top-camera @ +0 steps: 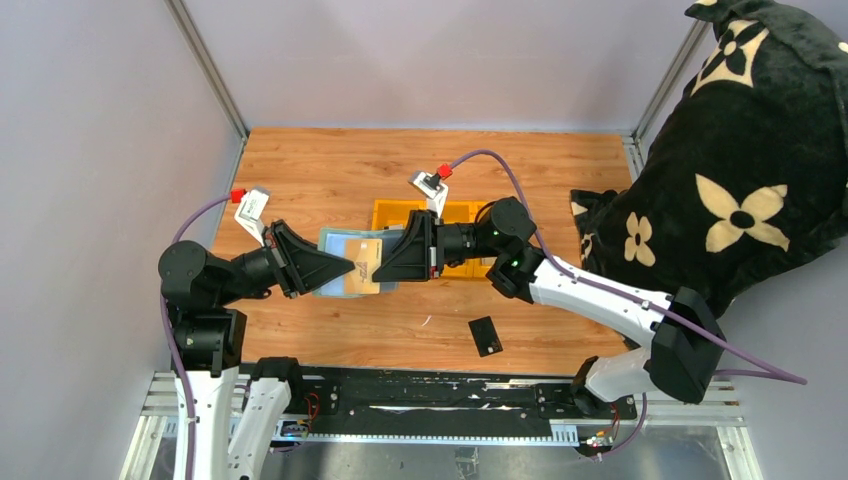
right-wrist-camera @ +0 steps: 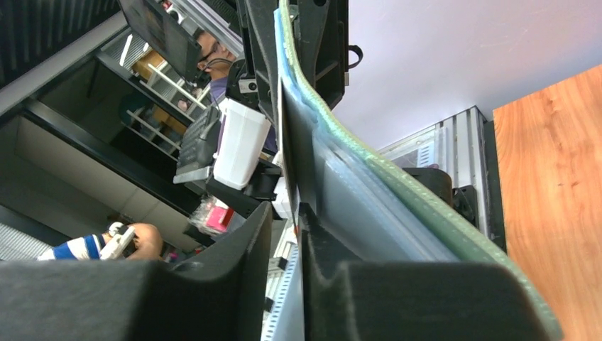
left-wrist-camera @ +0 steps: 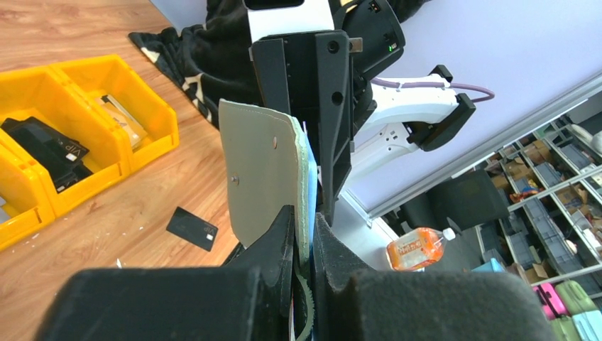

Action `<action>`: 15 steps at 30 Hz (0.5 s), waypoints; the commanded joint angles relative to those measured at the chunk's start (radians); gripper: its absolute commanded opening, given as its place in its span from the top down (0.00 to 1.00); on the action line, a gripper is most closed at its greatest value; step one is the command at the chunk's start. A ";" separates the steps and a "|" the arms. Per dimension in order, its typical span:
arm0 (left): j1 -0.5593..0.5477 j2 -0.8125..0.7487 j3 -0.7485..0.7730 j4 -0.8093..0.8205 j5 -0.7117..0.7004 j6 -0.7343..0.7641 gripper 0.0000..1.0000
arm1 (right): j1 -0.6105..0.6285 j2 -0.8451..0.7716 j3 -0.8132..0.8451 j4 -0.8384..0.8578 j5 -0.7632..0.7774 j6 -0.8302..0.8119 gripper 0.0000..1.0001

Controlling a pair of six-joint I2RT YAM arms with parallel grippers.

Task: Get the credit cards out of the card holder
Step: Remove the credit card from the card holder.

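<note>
The pale grey-green card holder (top-camera: 338,243) hangs in the air between both grippers over the table's middle. My left gripper (top-camera: 350,268) is shut on its edge; in the left wrist view the jaws (left-wrist-camera: 304,217) pinch the holder (left-wrist-camera: 263,177). My right gripper (top-camera: 380,266) is at the holder's other side. In the right wrist view its fingers (right-wrist-camera: 285,213) stand a narrow gap apart, with the holder (right-wrist-camera: 397,185) and a thin dark sheet (right-wrist-camera: 294,142) against one finger. A plain black credit card (top-camera: 485,335) lies flat on the table (left-wrist-camera: 192,228). No silvery-grey card shows.
Yellow bins (top-camera: 400,214) stand behind the grippers; one holds a few flat black cards (left-wrist-camera: 42,145). A black plush cloth with cream flowers (top-camera: 740,180) fills the right side. A grey wall stands at the left, and the black base rail (top-camera: 430,400) is at the near edge.
</note>
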 commanded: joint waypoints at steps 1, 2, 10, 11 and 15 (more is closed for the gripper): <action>-0.004 -0.013 0.023 0.038 0.001 -0.001 1.00 | -0.004 -0.009 0.000 0.062 -0.009 0.016 0.69; -0.005 -0.015 0.022 0.036 0.002 0.000 1.00 | -0.004 -0.002 0.006 0.077 -0.007 0.024 0.68; -0.005 -0.013 0.033 0.027 0.009 0.008 1.00 | -0.008 0.044 0.068 0.131 -0.016 0.077 0.90; -0.005 -0.013 0.035 0.026 0.010 0.011 1.00 | -0.012 0.038 0.059 0.133 -0.013 0.080 0.94; -0.005 -0.013 0.038 0.025 0.007 0.020 1.00 | -0.047 -0.008 -0.010 0.138 0.003 0.078 1.00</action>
